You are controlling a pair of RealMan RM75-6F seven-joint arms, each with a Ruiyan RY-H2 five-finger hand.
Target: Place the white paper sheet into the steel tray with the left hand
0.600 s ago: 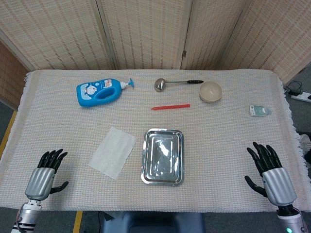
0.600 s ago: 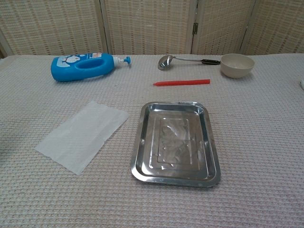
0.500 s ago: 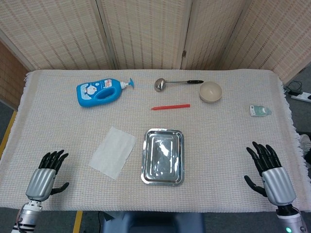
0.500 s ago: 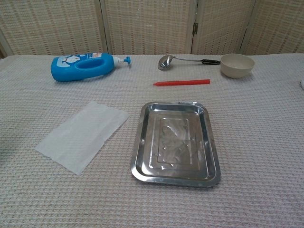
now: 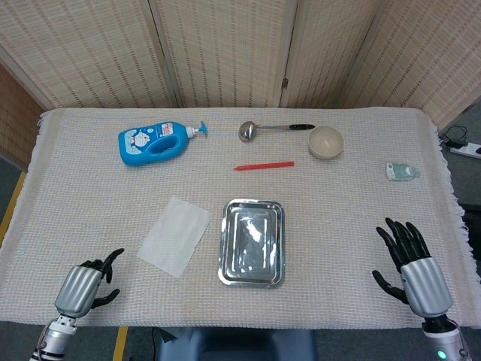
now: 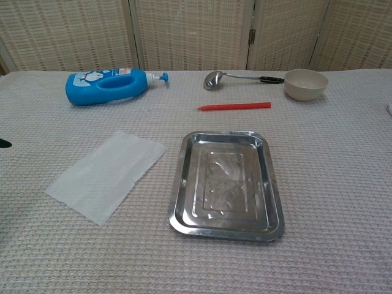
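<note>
The white paper sheet (image 5: 174, 235) (image 6: 107, 174) lies flat on the tablecloth, just left of the steel tray (image 5: 225, 248) (image 6: 177, 190), which has nothing in it. My left hand (image 5: 86, 286) hovers at the near left corner of the table, well short of the sheet, fingers apart and holding nothing. Only a dark fingertip (image 6: 3, 143) of it shows at the chest view's left edge. Over the near right of the table, far from the tray, my right hand (image 5: 409, 263) is open with spread fingers.
Along the far side lie a blue pump bottle (image 5: 154, 143) (image 6: 107, 86), a steel ladle (image 5: 263, 129) (image 6: 236, 78), a cream bowl (image 5: 325, 141) (image 6: 305, 84) and a red stick (image 5: 263, 165) (image 6: 234, 106). A small white-green packet (image 5: 402, 171) sits far right.
My left hand has shifted right and turned, and its fingertip now shows at the chest view's left edge. The right hand moved slightly. Paper and tray are unmoved.
</note>
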